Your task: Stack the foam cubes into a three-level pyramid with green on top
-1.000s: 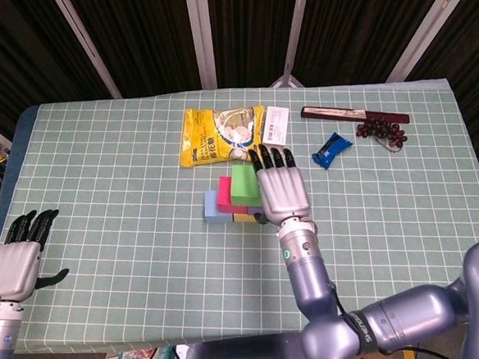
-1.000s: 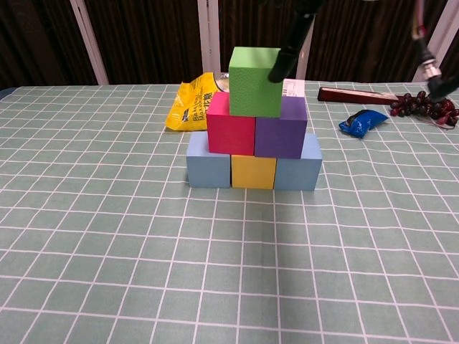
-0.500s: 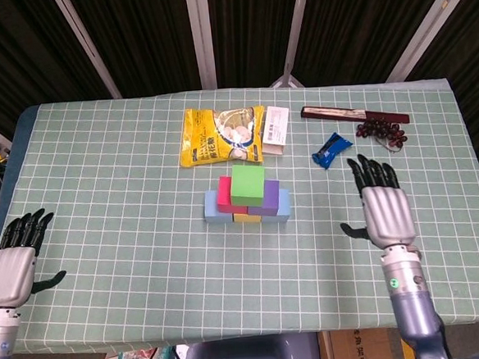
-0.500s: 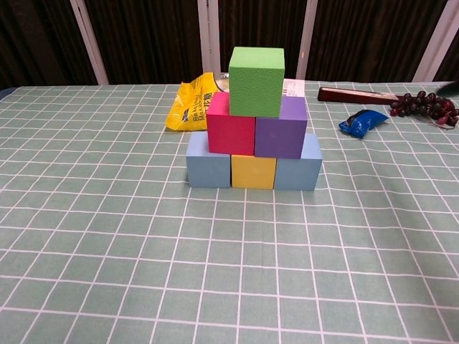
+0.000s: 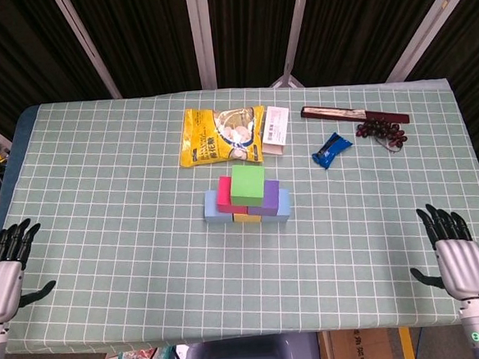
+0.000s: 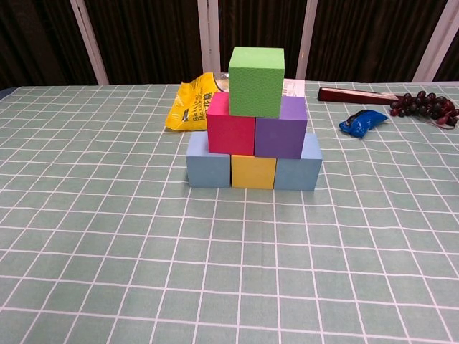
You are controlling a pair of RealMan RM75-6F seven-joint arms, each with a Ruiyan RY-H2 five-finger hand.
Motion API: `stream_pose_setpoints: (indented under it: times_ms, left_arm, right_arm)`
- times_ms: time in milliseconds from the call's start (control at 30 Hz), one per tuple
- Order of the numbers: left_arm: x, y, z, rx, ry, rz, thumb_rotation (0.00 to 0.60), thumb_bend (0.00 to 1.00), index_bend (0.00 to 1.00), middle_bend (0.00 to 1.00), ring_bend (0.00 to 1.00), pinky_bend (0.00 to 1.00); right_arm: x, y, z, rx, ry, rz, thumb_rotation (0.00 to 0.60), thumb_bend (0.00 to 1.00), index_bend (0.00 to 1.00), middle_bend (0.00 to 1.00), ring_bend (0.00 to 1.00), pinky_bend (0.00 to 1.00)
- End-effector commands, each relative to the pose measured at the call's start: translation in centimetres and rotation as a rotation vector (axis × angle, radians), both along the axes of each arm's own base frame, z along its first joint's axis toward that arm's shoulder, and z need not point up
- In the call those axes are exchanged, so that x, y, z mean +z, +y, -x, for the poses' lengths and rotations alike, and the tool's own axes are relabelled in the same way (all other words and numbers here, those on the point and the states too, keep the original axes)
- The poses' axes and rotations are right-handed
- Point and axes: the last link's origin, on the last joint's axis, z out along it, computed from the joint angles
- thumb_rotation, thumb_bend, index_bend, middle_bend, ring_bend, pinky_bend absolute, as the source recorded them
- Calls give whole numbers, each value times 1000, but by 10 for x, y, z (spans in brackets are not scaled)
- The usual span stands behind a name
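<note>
I see the pyramid complete at the table's centre: a green cube [image 6: 256, 81] tops a pink cube [image 6: 231, 125] and purple cube [image 6: 282, 128], which sit on a row of blue cube [image 6: 208, 163], yellow cube [image 6: 253, 172] and second blue cube [image 6: 298, 168]. My left hand [image 5: 3, 278] is at eight o'clock from the stack, my right hand [image 5: 460, 259] at four o'clock; both hover above the table with fingers spread, holding nothing, well apart from the cubes.
</note>
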Motion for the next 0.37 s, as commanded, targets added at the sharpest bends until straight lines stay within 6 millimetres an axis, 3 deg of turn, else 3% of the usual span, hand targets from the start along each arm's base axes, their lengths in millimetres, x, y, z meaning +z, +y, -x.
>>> stream_pose_setpoints:
  times_ms: [33, 367]
  left_arm:
    - [-1, 3, 6, 25, -16, -19, 600, 112, 0, 0, 0, 0]
    - [5, 3, 12, 55, -53, -62, 600, 111, 0, 0, 0, 0]
  right_arm:
    - [-3, 6, 10, 10, 5, 10, 600, 169, 0, 0, 0, 0]
    - [-3, 8, 12, -6, -11, -1, 600, 169, 0, 0, 0, 0]
